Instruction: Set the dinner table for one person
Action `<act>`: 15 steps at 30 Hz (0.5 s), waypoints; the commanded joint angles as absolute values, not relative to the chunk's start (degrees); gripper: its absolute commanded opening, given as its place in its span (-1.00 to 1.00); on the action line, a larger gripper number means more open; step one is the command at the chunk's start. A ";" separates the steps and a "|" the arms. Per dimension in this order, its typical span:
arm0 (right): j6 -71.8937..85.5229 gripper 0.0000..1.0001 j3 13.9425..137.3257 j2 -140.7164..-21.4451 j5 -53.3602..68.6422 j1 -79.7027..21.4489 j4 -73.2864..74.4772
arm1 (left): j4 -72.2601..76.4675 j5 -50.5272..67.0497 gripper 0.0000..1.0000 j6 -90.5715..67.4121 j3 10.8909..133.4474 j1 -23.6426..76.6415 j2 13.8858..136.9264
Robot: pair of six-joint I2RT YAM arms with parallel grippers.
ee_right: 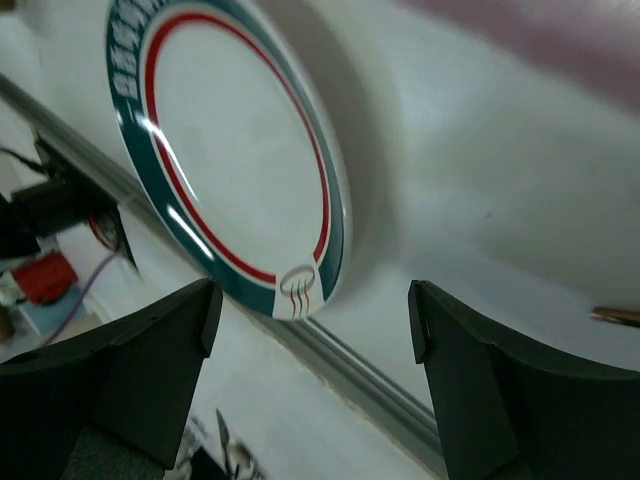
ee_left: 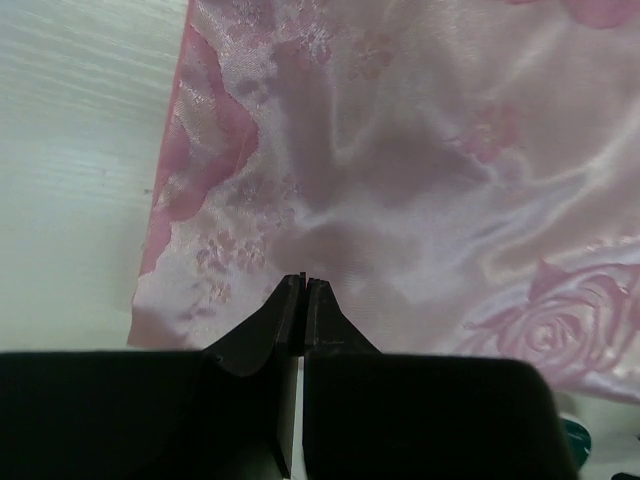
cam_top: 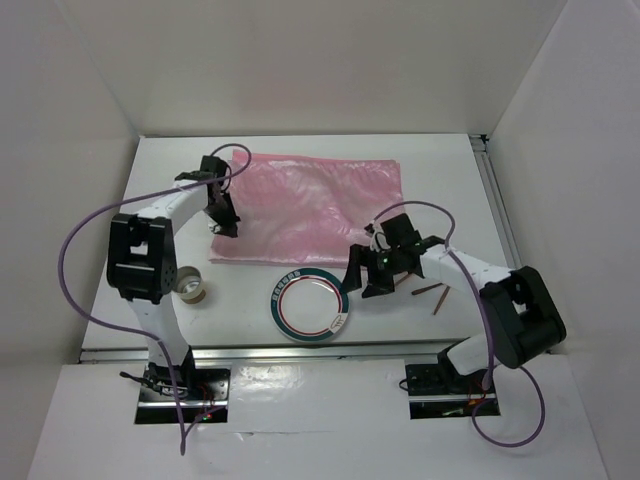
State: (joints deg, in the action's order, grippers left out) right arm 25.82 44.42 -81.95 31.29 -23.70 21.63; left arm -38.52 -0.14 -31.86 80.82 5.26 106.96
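Note:
The dinner table is a white tabletop. A shiny pink cloth lies on its middle. A white plate with a green and red rim sits near the front edge. My left gripper is shut over the cloth's near-left part. In the left wrist view its tips meet over the rose-patterned cloth; I see no fabric between them. My right gripper is open just right of the plate. In the right wrist view the plate lies ahead of the open gripper, near the left finger.
A small round cup stands left of the plate. Brown chopsticks lie right of my right gripper, with one tip in the right wrist view. Metal rails run along the near edge and the right edge.

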 commanded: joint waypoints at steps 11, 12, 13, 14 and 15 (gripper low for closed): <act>28.48 0.54 40.52 -90.62 38.32 -29.36 6.87 | -35.42 -1.41 -1.00 -34.37 75.51 5.80 110.31; 29.09 0.48 39.73 -91.49 38.32 -29.36 5.38 | -34.64 -1.41 -1.00 -34.37 74.11 5.80 110.30; 29.09 0.43 39.73 -92.19 37.62 -29.36 5.36 | -34.63 -0.80 -1.00 -34.37 74.09 5.80 110.30; 29.09 0.37 39.73 -92.81 37.62 -29.36 4.84 | -34.63 -0.79 -1.00 -34.37 73.40 5.80 110.30; 29.09 0.31 39.73 -92.81 37.62 -29.36 4.83 | -34.63 -0.79 -1.00 -34.37 73.39 5.80 110.30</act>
